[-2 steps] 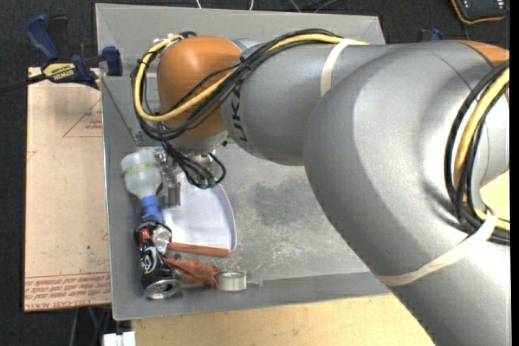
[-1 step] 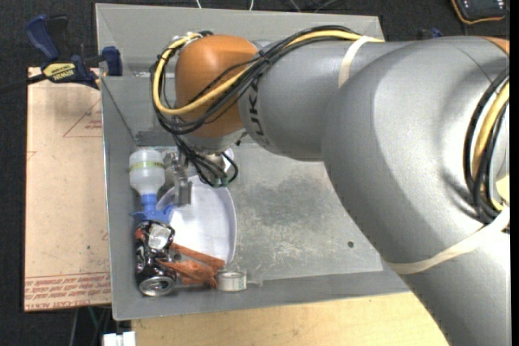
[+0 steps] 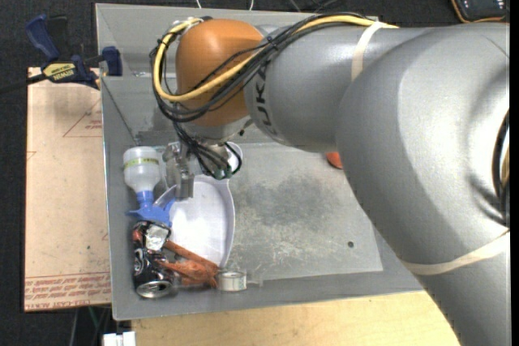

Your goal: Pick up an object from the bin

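A white, shallow plastic dish (image 3: 207,227) lies in the left part of the grey metal bin (image 3: 308,223), towards the near edge. The gripper (image 3: 180,178) hangs low over the dish's upper left rim. Whether it is open or closed cannot be told, and nothing can be seen held in it.

Just left of the dish lies a small blue plastic thing (image 3: 151,211), and above that a clear plastic cup (image 3: 141,166). Below the blue thing a crushed dark drink can (image 3: 151,275) rests in the bin's near left corner. An orange-red thing (image 3: 190,262) lies between the can and the dish, and a small roll of clear tape (image 3: 233,281) sits by the dish's lower edge. A small orange thing (image 3: 334,160) peeks out beside the arm, well apart from the rest.

Above the gripper, a rounded orange cover (image 3: 215,61) with looped yellow and black cables (image 3: 162,85) caps the wrist.
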Controlling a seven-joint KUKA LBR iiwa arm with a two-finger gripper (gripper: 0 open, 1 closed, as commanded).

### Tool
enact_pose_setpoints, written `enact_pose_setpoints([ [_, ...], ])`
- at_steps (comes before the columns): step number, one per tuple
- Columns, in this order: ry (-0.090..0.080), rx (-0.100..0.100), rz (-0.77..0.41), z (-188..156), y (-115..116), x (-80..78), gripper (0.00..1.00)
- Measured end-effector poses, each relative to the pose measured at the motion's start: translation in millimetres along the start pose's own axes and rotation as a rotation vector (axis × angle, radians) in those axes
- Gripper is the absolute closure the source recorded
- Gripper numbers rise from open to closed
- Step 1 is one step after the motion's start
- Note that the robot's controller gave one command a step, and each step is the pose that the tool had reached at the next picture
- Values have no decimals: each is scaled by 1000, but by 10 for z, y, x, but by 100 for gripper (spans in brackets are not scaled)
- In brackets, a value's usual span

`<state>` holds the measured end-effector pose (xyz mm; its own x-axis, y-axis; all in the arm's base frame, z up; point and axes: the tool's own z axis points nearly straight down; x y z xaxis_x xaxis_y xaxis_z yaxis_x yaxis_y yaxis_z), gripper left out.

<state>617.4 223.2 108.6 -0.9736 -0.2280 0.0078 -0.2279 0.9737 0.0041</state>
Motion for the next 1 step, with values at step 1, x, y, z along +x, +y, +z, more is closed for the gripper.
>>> enact_pose_setpoints([
  [1,-13,-3,0,-343,16,-29,100],
])
